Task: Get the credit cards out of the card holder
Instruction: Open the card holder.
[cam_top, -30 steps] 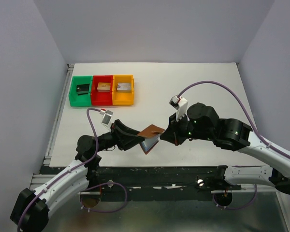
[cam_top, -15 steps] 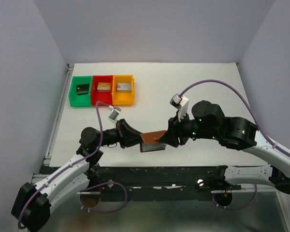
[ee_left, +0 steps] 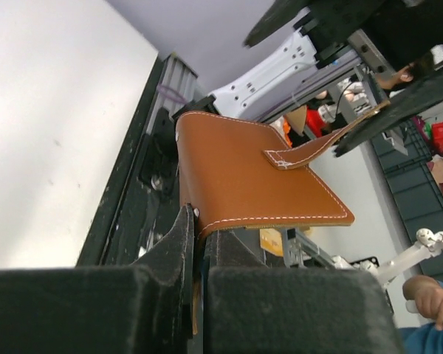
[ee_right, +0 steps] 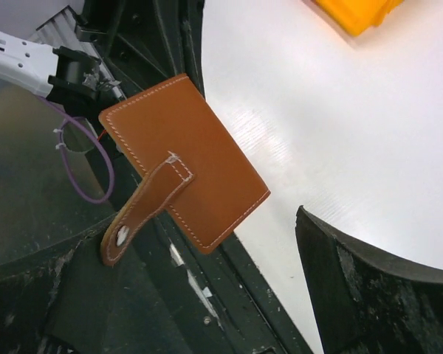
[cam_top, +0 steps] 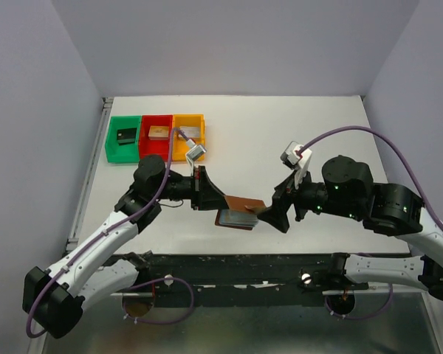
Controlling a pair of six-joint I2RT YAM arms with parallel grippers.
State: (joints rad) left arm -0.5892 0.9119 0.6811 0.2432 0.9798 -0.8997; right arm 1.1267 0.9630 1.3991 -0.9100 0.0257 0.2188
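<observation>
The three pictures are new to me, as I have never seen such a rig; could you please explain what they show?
These are two robot arms bolted at the near edge of a white table. The wide picture comes from a fixed camera above and behind them. The other two come from a camera on each wrist, looking along its own jaws. The left arm has its jaws shut on one edge of a brown leather card holder, holding it up near the table's front edge. The right arm faces it with jaws wide open, gripping nothing. The holder's snap strap hangs loose. At the far left stand a green bin, a red bin and an orange bin, each with a small block inside.
</observation>
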